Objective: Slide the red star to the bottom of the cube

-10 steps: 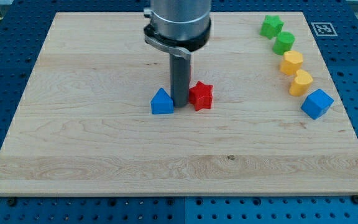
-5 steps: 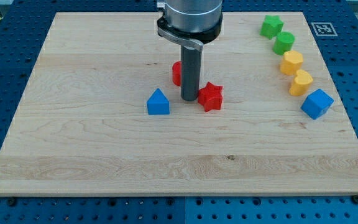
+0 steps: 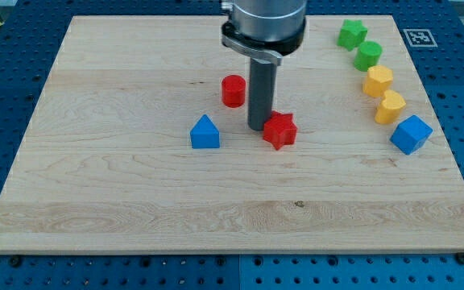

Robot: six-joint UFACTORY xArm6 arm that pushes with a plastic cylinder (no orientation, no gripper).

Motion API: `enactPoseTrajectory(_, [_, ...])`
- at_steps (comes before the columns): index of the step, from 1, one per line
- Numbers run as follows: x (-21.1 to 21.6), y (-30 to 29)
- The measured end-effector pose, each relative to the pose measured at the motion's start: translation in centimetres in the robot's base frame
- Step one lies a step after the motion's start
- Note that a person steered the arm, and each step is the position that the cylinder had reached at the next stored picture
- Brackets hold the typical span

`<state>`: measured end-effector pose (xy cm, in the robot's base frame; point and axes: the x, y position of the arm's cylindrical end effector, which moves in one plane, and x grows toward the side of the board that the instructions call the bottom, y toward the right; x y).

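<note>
Currently my tip (image 3: 259, 129) sat on the board (image 3: 119, 201), touching the red star (image 3: 279, 130) on its left side as the view shows it. No gripper on this rig — just the rod, so nothing opens or closes and nothing was held.

Star lay near the board's middle. The cube (image 3: 411, 134), blue, sat well apart at the view's right, close to the board's edge, below the two yellow blocks (image 3: 384, 94) and the two green blocks (image 3: 359, 44).

Risks, as I judged them:
- Contact looked slightly above the star's centre line. A push toward the right could spin the star on one point and let it slip off toward the view's bottom — I would lose it from the tip.
- A straight line right ends at the cube's side, not beneath it. The star could strike the cube and shove it toward the edge, or nudge the lower yellow block.
- The spot under the cube was close to the board's right edge; an overshoot could send the star off.

The blue house-shaped block (image 3: 205, 133) and the red cylinder (image 3: 233, 90) stood to the left, clear of the likely path.
</note>
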<state>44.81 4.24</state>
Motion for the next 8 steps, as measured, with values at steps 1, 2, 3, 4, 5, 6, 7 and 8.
enactPoseTrajectory(1, [0.0,2.4])
enactPoseTrajectory(2, [1.7,4.1])
enactPoseTrajectory(3, [4.6,5.2])
enactPoseTrajectory(4, [6.5,5.4])
enactPoseTrajectory(5, [8.0,5.3])
enactPoseTrajectory(6, [9.3,5.3])
enactPoseTrajectory(7, [9.4,5.3])
enactPoseTrajectory(8, [9.4,6.3])
